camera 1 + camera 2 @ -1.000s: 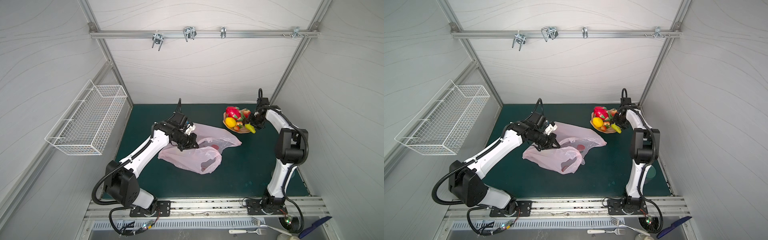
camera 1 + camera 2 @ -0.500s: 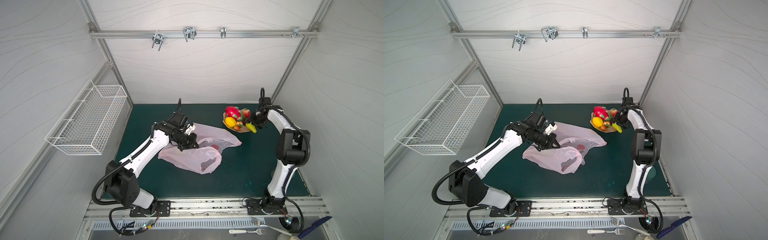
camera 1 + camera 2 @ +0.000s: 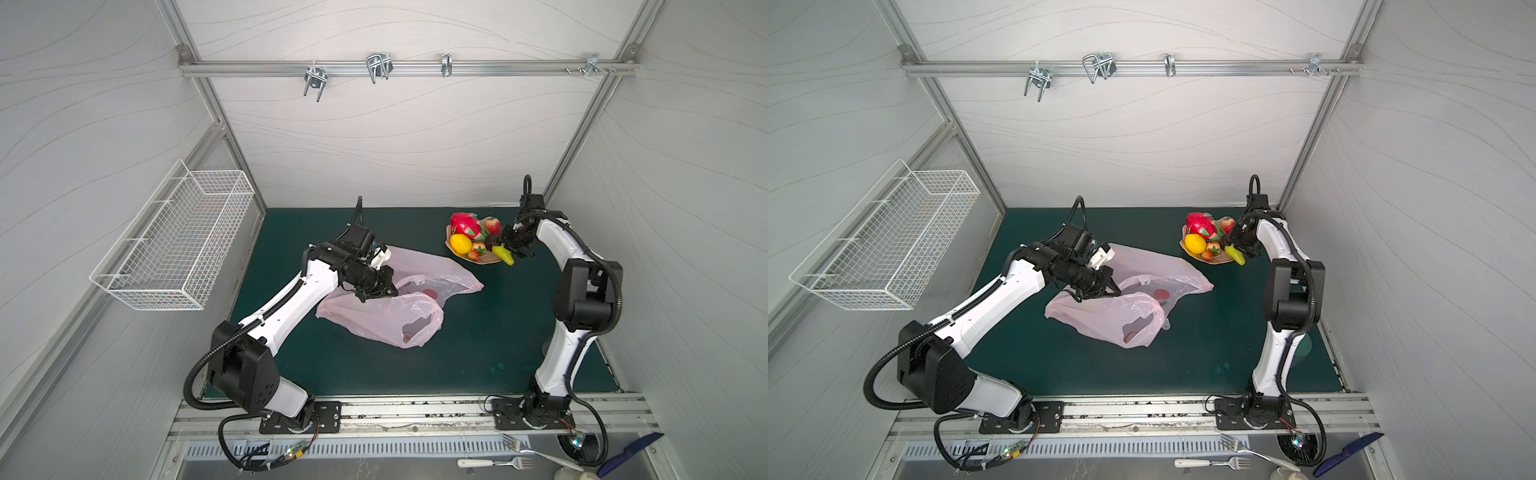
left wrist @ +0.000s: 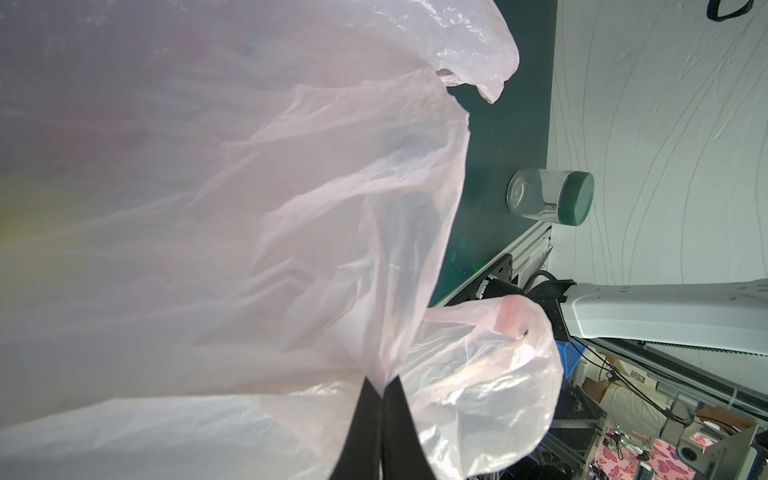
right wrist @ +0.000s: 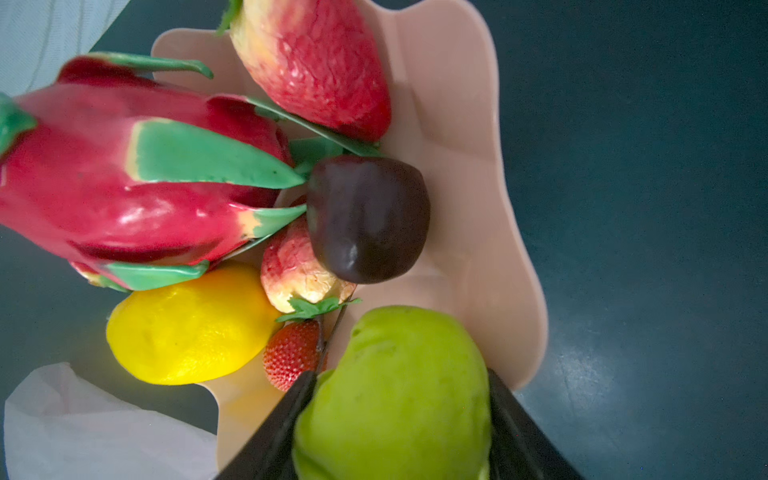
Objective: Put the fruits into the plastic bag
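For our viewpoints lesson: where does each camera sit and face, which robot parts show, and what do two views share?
Top view: high in front, looking down at the mat; left arm, right arm whole.
Top view: beside it, same aim: mat, arms.
Left wrist: behind the left gripper, shut on the plastic bag it faces.
Right wrist: behind the right gripper, shut on the pear, facing the plate.
Shared: bag, plate in both top views.

Pale pink plastic bag point(image 4: 208, 208) across most of view, thin, crinkled, half see-through. Fold pinched between black jaws of left gripper point(image 4: 381, 386), pressed tight together. Loop handle point(image 4: 498, 374) bulging just beside grip. Beyond bag: dark green mat point(image 4: 507, 137), clear jar point(image 4: 548, 201) with green lid near white wall point(image 4: 665, 124), white arm point(image 4: 665, 311).
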Controlling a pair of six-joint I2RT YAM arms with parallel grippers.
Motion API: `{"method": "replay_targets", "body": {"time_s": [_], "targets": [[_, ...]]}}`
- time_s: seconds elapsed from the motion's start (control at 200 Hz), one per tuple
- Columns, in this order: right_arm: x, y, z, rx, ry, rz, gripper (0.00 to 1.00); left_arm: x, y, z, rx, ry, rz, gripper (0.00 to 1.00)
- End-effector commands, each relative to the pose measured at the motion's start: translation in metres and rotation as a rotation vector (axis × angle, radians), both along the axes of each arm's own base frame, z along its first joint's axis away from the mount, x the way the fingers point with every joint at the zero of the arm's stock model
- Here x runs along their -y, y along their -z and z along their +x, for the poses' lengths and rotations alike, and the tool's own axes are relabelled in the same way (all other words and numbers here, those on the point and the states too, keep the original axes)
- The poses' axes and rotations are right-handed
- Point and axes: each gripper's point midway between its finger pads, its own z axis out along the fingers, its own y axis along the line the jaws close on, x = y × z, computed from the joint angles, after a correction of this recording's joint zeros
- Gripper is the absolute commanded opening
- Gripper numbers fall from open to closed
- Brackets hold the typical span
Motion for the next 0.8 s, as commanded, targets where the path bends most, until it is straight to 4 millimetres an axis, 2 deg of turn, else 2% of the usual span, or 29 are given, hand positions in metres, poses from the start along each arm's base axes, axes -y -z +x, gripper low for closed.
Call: {"method": "replay_targets", "body": {"time_s": [0.0, 0.105, 0.195, 0.485, 0.52, 0.65, 0.795], "targets": [[0.009, 0.007, -0.014, -0.046, 0.023, -0.019, 0.29, 0.004, -0.011, 0.004, 0.039, 0.014, -0.031, 0.00], [0.008, 0.033, -0.024, -0.114, 0.026, -0.001, 0.28, 0.004, -0.010, 0.005, 0.039, 0.013, -0.032, 0.00], [0.005, 0.044, -0.028, -0.141, 0.034, 0.024, 0.28, 0.003, -0.009, 0.004, 0.037, 0.015, -0.029, 0.00], [-0.002, 0.050, -0.016, -0.173, 0.069, 0.057, 0.31, 0.003, -0.008, 0.004, 0.035, 0.016, -0.025, 0.00], [-0.004, 0.051, -0.015, -0.183, 0.068, 0.057, 0.33, 0.003, -0.008, 0.004, 0.036, 0.017, -0.026, 0.00], [-0.012, 0.055, -0.012, -0.187, 0.060, 0.061, 0.51, 0.003, -0.008, 0.005, 0.037, 0.015, -0.024, 0.00], [-0.010, 0.048, -0.009, -0.160, 0.063, 0.050, 0.71, 0.003, -0.008, 0.004, 0.038, 0.018, -0.022, 0.00]]}}
